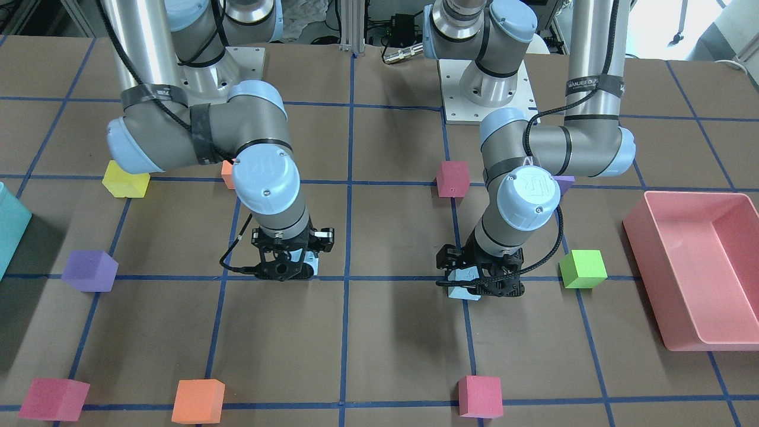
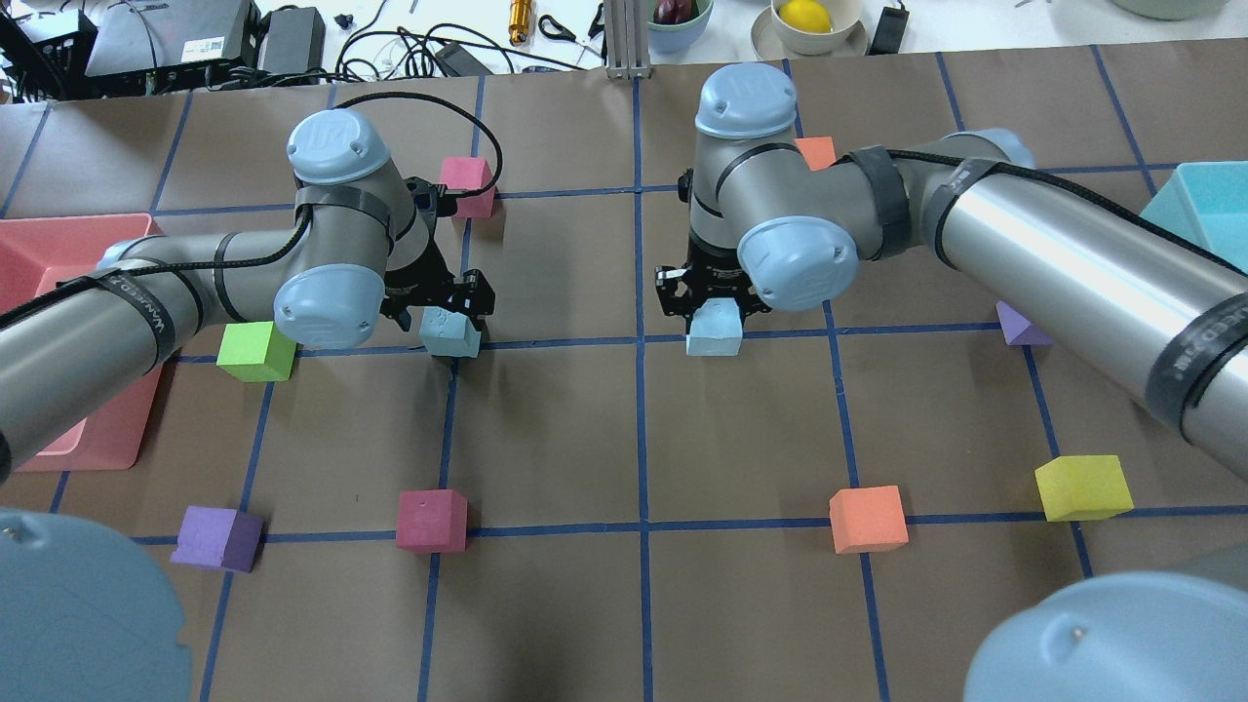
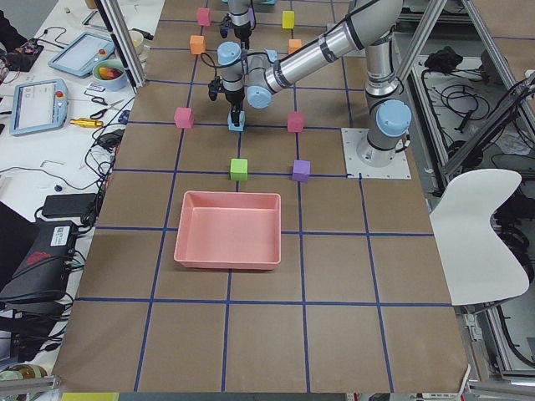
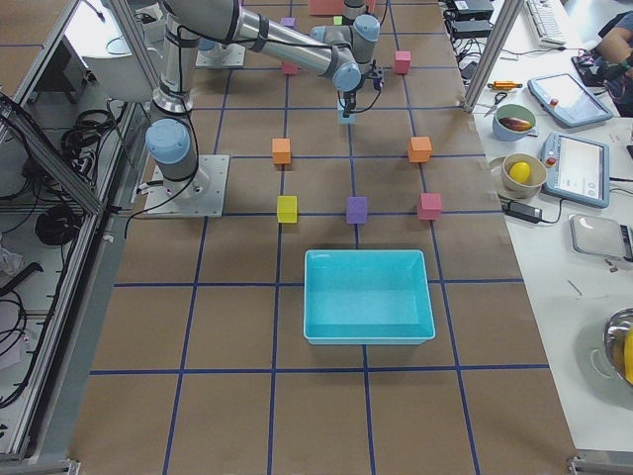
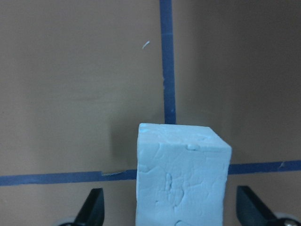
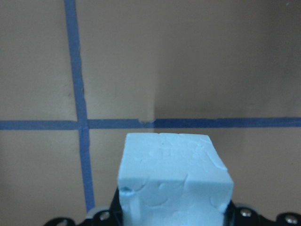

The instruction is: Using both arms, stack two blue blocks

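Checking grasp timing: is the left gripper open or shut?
Open: the left gripper has both fingertips standing clear of the block between them.

the right claw (image 1: pixel 287 270) covers all but a sliver of its blue block (image 1: pixel 315 267) (grip not readable). behind that claw's wrist an orange cube (image 1: pixel 226 173) is mostly hidden; behind the left claw's (image 1: pixel 477 284) arm, a purple cube (image 1: pixel 565 183) too. far beside the right claw, the turquoise bin (image 1: pixel 10 228) is cut by the frame edge.

"UR" on a joint cap (image 1: pixel 529 188) of the left arm (image 1: pixel 593 142), "WANJEED" on its black strap (image 1: pixel 593 85)
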Controlling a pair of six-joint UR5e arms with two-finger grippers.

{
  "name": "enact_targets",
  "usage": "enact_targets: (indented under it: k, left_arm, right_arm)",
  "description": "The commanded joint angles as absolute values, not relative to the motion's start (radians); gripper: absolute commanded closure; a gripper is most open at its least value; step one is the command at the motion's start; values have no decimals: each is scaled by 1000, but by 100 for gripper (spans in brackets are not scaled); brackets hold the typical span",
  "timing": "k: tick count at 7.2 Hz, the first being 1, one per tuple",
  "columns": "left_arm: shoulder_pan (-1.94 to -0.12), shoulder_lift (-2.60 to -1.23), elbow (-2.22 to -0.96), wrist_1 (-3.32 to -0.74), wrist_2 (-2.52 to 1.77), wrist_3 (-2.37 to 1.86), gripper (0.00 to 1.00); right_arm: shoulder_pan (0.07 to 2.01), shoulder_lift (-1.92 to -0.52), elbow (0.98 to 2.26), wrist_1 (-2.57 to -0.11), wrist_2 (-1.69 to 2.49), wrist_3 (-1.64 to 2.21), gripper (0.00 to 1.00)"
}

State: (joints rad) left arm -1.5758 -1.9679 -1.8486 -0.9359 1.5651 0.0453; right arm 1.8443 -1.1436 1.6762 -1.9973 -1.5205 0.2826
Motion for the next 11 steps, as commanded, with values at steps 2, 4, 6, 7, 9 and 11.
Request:
enact_targets:
  k: [2, 4, 6, 7, 9, 11]
  left_arm:
    - [-1585, -1979, -1850, -919, 1566, 52, 19]
    - [-1585, -1977, -1848, -910, 1568, 51, 94]
    - [-1591, -1938, -1832, -887, 1562, 42, 95]
    - [-1591, -1933, -1813, -894, 1568, 41, 100]
    - [-1594, -1919, -1819, -897, 1563, 41, 100]
    - [-1597, -1902, -1824, -899, 1559, 41, 100]
  right_arm:
    - [1930, -1111, 1680, -2049, -1493, 354, 100]
    - [1931, -1089, 1681, -2063, -1490, 356, 100]
    - [1942, -1078, 1677, -2068, -1453, 365, 100]
    - [1942, -1077, 1680, -2075, -1451, 365, 100]
    - [1942, -1072, 1683, -2077, -1453, 367, 100]
    - [1941, -1068, 1683, -2080, -1450, 364, 44]
